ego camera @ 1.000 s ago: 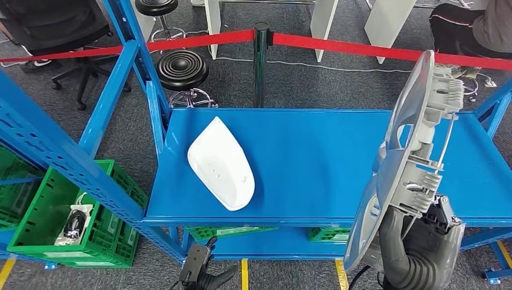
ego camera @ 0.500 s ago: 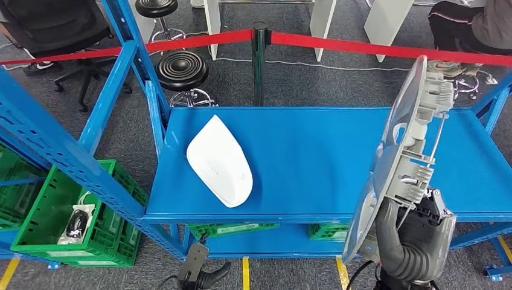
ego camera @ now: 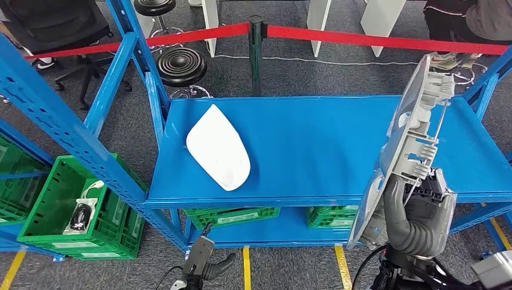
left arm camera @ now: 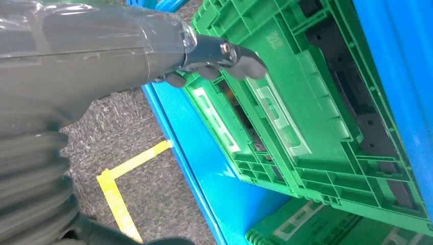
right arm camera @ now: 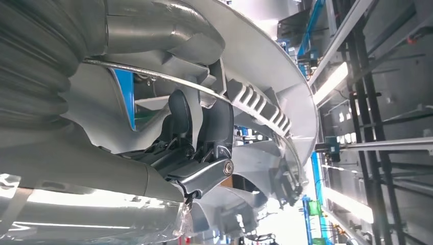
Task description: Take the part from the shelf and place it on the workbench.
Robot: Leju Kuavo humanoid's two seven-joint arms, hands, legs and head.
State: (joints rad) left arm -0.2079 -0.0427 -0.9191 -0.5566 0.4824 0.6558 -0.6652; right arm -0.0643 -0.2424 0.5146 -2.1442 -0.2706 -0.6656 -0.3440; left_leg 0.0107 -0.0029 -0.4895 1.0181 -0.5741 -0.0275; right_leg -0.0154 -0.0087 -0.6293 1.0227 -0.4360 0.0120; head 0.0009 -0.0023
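The right hand (ego camera: pixel 416 214) grips the large grey ribbed plastic part (ego camera: pixel 410 142) upright by its lower end; top-heavy, it could tip or snag the blue metal shelf (ego camera: pixel 314 151)

No text, brand or number can be read; the labels on the green crates (ego camera: pixel 232 216) under the blue shelf (ego camera: pixel 314 151) are too blurred.

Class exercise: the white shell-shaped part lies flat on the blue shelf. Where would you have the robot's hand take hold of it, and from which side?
Grip the white part across its width near the broad rounded end, probably coming from the shelf's front edge. It lies hollow side up, so the raised rim offers a hold along its side edges, and the broad end lies closest to the front.
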